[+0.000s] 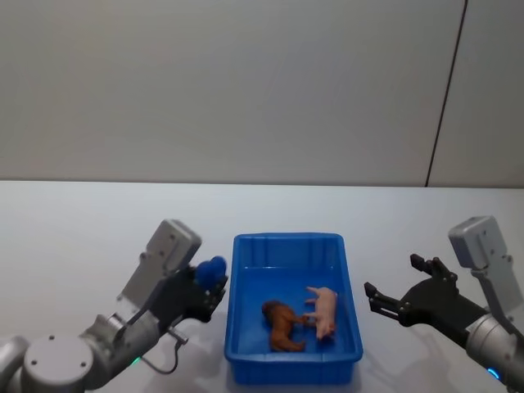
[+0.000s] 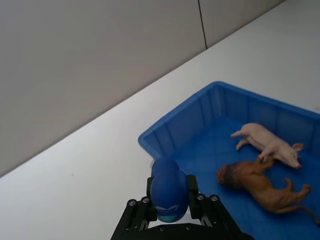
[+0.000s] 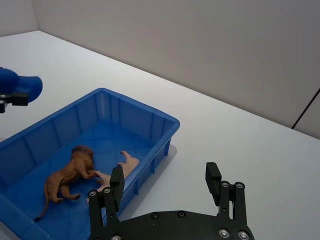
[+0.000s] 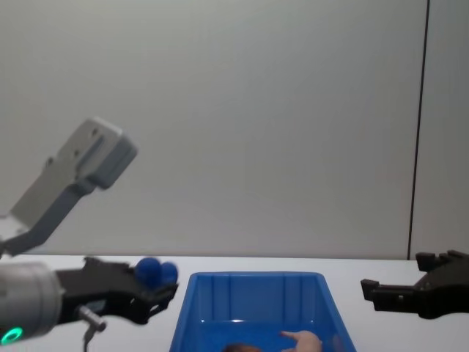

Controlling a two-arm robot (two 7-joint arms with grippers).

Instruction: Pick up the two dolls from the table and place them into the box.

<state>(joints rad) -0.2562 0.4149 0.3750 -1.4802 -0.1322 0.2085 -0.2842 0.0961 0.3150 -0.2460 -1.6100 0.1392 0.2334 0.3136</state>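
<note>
The blue box stands on the white table between my arms. Two toy animals lie on its floor: a pink pig and, touching it, a brown lion. The left wrist view has the pig and lion side by side inside the box. My left gripper hovers just left of the box's rim, shut on a rounded blue toy. Right of the box, my right gripper is open and holds nothing.
The white tabletop stretches bare to the left, right and behind the box. A plain grey wall rises at the table's far edge, with a dark vertical seam at the right.
</note>
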